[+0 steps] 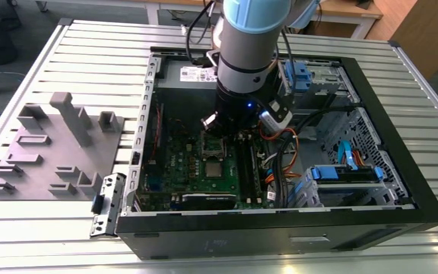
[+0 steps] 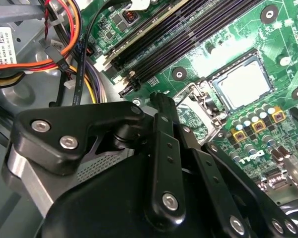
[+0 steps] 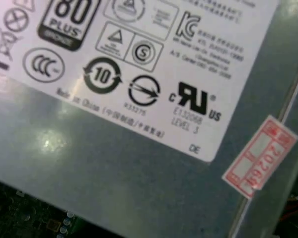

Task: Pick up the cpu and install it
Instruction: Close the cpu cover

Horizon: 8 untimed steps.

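Observation:
The cpu (image 1: 214, 169) is a small silver-grey square lying flat in its socket on the green motherboard (image 1: 175, 165). In the second wrist view the cpu (image 2: 242, 84) sits inside the metal socket frame, with the hinged load plate (image 2: 192, 106) standing open beside it. My gripper (image 2: 161, 101) hangs low inside the computer case, its black linkages in the foreground, its tip over the load plate and apart from the cpu. In the exterior view the gripper (image 1: 230, 130) is under the arm's wrist, just behind the socket.
The black case wall (image 1: 280, 225) rings the work area. Memory slots (image 2: 188, 34) and orange and yellow cables (image 2: 35, 64) lie close by. A drive cage with blue clips (image 1: 344, 174) is at the exterior view's right, a grey plastic tray (image 1: 52, 148) at its left. The power supply (image 3: 139, 188) is behind.

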Each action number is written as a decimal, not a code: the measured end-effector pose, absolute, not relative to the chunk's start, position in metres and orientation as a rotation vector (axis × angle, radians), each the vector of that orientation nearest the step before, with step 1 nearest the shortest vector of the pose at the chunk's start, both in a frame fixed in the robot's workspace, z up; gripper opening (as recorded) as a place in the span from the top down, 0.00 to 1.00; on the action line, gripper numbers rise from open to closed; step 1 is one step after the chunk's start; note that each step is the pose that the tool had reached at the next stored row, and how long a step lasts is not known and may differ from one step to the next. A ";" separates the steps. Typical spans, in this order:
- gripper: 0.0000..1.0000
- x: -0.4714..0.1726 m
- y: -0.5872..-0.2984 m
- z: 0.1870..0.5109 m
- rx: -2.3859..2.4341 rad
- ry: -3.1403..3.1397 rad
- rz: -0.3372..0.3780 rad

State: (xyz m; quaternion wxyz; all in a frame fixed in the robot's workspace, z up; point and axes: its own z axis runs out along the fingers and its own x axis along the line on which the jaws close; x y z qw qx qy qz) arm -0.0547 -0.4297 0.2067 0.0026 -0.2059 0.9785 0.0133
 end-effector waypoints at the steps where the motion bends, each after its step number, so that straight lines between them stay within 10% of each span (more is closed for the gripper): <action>1: 0.89 -0.055 -0.430 0.208 -0.646 3.069 0.042; 8: 0.89 -0.055 -0.435 0.215 -0.646 3.069 0.042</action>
